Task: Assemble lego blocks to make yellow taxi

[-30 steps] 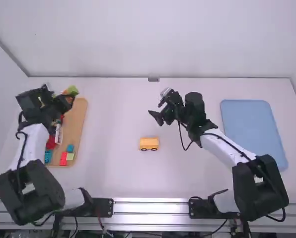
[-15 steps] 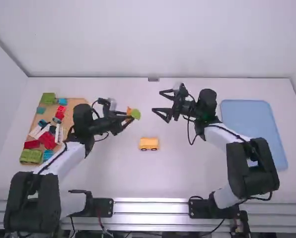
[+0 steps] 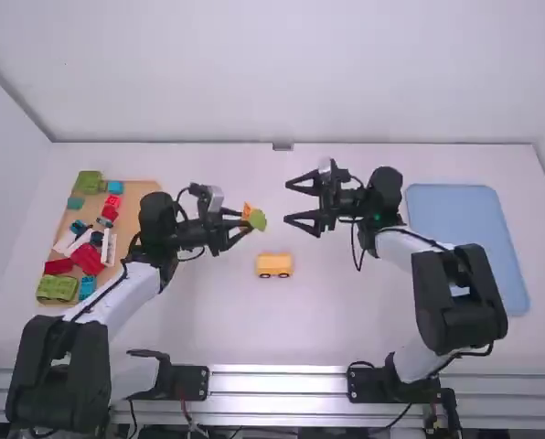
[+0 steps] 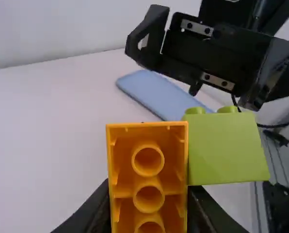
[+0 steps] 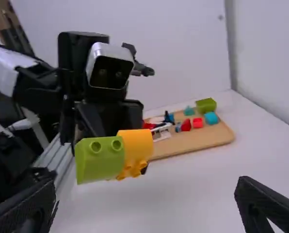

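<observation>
The left gripper [image 3: 246, 220] is pinching an orange block [image 4: 148, 177] between its fingers, above the table [image 3: 346, 311] and left of the right gripper [image 3: 288, 201] in the high view. A green block [image 4: 227, 150] sits against the orange one, its studs showing; the two look joined. The right gripper faces this pair with its fingers spread and nothing between them. On the table nearby, wheels down, stands a small orange-yellow car [image 3: 274, 264], most likely the start of the taxi. Other loose blocks [image 3: 88, 258] lie on the wooden board [image 3: 144, 197]. The step in hand seems to be parting the green block from the orange one, so that the orange one can go on the car. The next move probably calls for the right gripper to come around the green block, close on it and pull straight away, while the left grips firmly; a crooked pull could twist the orange block askew.
</observation>
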`<move>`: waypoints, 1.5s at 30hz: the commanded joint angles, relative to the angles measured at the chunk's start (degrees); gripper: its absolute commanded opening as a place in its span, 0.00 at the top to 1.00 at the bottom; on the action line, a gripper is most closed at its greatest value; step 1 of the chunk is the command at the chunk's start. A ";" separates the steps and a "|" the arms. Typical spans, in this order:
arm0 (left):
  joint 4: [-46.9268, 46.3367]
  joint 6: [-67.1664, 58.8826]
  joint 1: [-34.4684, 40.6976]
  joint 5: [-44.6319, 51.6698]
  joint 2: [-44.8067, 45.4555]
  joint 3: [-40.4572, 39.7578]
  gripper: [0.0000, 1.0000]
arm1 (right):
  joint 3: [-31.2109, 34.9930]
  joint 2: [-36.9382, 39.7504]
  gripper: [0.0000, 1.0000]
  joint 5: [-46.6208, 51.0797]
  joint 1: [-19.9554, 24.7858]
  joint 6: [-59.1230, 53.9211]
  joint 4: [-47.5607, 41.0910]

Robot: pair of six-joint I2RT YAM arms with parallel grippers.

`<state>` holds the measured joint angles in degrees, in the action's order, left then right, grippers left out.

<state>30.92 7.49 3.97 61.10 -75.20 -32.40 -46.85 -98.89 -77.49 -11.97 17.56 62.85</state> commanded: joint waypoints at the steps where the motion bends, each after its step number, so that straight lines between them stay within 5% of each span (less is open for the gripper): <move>1: 0.20 -2.05 0.17 2.97 1.16 0.24 0.81 | 0.37 -0.07 0.02 -2.38 -0.17 1.95 -0.11; 11: -1.07 -3.74 -0.83 -4.66 1.16 0.22 0.81 | 0.37 -0.07 0.02 -3.50 -0.85 1.53 -0.26; 19: -11.39 0.63 -4.09 -30.62 1.18 -2.75 0.81 | 0.37 -0.07 0.02 -3.72 0.85 1.51 -0.31; 31: -31.87 2.45 -21.70 -45.70 -2.80 -17.25 0.83 | 0.37 -0.07 0.02 -3.67 1.16 1.51 -0.28; 45: -56.06 9.68 -33.20 -56.28 -28.89 -47.78 0.85 | 0.37 -0.07 0.02 -3.50 1.86 0.17 -0.26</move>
<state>-23.92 14.87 -28.97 8.08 -100.84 -76.20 -46.85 -98.89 -80.73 -10.22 17.96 62.37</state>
